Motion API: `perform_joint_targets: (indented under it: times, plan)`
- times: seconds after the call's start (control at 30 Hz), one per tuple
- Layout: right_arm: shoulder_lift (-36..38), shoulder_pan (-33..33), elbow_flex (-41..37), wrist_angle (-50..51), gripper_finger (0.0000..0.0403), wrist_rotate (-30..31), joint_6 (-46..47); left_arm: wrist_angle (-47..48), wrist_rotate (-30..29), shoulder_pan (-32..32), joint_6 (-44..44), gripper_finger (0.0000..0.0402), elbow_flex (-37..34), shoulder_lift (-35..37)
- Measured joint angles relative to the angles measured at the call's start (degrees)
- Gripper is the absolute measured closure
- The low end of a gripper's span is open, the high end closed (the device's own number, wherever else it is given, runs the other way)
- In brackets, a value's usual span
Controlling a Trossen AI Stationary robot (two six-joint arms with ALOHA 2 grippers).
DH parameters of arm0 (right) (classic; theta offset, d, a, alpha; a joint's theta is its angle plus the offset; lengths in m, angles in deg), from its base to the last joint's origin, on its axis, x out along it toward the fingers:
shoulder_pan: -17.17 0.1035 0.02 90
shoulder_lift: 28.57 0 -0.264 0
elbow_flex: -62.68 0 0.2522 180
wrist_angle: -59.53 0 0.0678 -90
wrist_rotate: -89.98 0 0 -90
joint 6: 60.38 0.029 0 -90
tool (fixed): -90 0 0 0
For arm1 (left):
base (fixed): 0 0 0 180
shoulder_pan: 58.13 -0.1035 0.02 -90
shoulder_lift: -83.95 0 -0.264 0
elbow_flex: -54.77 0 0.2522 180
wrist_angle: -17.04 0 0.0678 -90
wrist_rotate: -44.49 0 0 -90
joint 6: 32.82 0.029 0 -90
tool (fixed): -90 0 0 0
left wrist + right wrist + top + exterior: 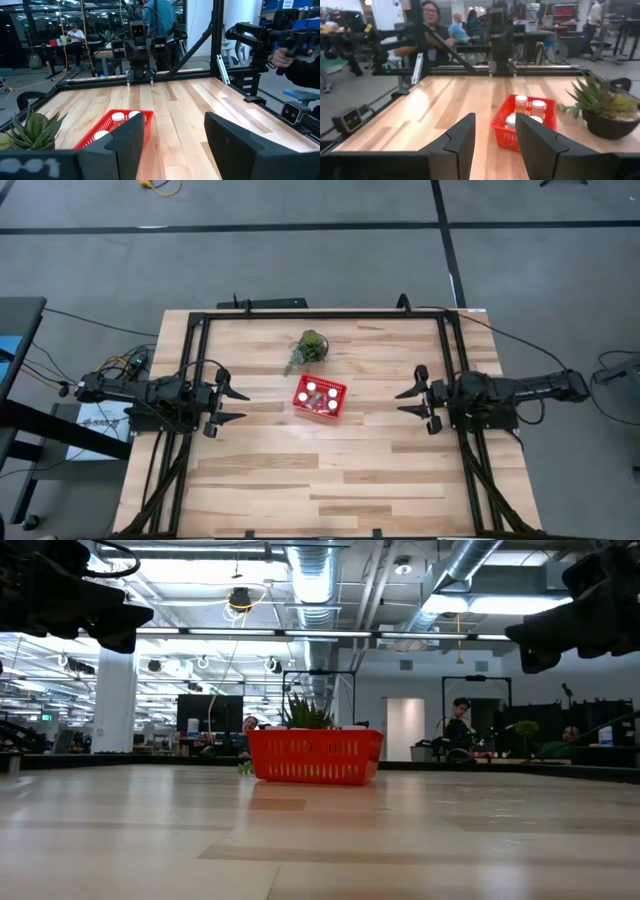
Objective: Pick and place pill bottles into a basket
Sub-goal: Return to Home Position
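Mid-table, pill bottles (312, 387) sat in the basket (337, 406); left gripper (240, 406) and right gripper (400, 402) gaped empty, only homing remained imo.

Basket (314, 769) showing red, mesh-perforated sides; pill bottles (521, 103) showing white; plant (311, 347) showing green; table (300, 470) showing pale striped wood.
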Motion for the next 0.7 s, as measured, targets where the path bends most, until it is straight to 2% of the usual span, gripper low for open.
perform_joint_targets:
  times: [0.1,0.27,0.7]
  plan:
    - [0.0,2.0,0.0,0.6,0.0269,1.0,-1.7,0.0,0.0,0.0,-0.3,0.0203,0.0,0.0]
    - [0.0,3.7,0.0,5.7,0.0269,8.0,-1.5,0.0,0.0,0.0,0.0,0.0203,0.0,0.0]
    - [-0.2,4.6,0.0,6.0,0.0269,8.2,-1.1,0.0,0.0,0.0,-0.5,0.0203,0.0,0.0]
